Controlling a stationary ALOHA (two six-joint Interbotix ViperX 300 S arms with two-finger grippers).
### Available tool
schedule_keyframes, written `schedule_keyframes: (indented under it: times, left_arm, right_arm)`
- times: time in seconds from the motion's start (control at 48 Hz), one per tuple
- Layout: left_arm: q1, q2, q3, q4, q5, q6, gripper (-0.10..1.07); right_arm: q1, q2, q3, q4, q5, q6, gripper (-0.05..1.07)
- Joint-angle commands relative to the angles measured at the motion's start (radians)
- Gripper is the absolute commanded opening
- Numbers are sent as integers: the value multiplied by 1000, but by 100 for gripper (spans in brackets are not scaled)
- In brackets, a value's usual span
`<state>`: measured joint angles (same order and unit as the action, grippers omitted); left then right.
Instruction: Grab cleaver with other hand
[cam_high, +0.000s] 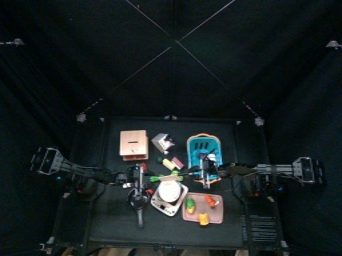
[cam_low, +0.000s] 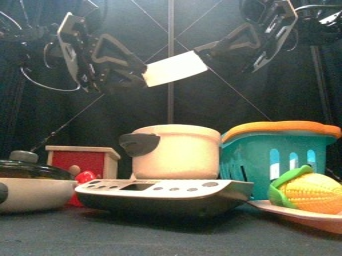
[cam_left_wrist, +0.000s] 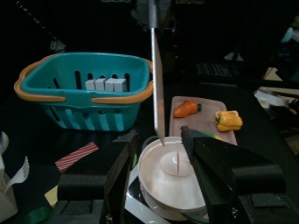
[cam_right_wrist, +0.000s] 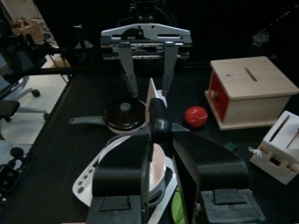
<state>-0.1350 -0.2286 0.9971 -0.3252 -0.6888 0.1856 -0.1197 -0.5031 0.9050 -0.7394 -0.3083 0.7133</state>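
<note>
The cleaver (cam_low: 175, 68), with a white blade, hangs level in the air high above the table between my two arms. My right gripper (cam_low: 230, 45) is shut on its right end; in the right wrist view the cleaver (cam_right_wrist: 153, 96) runs out from between the jaws of that gripper (cam_right_wrist: 156, 131). My left gripper (cam_low: 128, 76) is open, its jaws standing on either side of the cleaver's left end without closing. In the left wrist view the blade (cam_left_wrist: 156, 83) shows edge-on, leading from my left gripper (cam_left_wrist: 163, 144) to the right gripper (cam_left_wrist: 152, 10).
Below stand a white pot (cam_low: 174, 150), a teal basket (cam_low: 274, 155), a red box (cam_low: 83, 160), a black pan (cam_low: 27, 185) and a toy stove. A tray (cam_left_wrist: 205, 122) holds a carrot (cam_left_wrist: 184, 108) and corn (cam_left_wrist: 229, 120).
</note>
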Motion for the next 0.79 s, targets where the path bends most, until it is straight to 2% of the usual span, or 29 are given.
schedule_keyframes:
  times: [0.0, 0.312, 0.771]
  left_arm:
    - [2, 18, -32, -21, -31, 2, 83]
    - [2, 34, -29, -26, -97, 3, 75]
    - [2, 32, -23, 31, -135, 8, 32]
  right_arm:
    - [8, -9, -8, -3, -8, -2, 58]
    - [8, -9, -5, -5, -9, -2, 58]
    - [5, -9, 6, -3, -8, 2, 58]
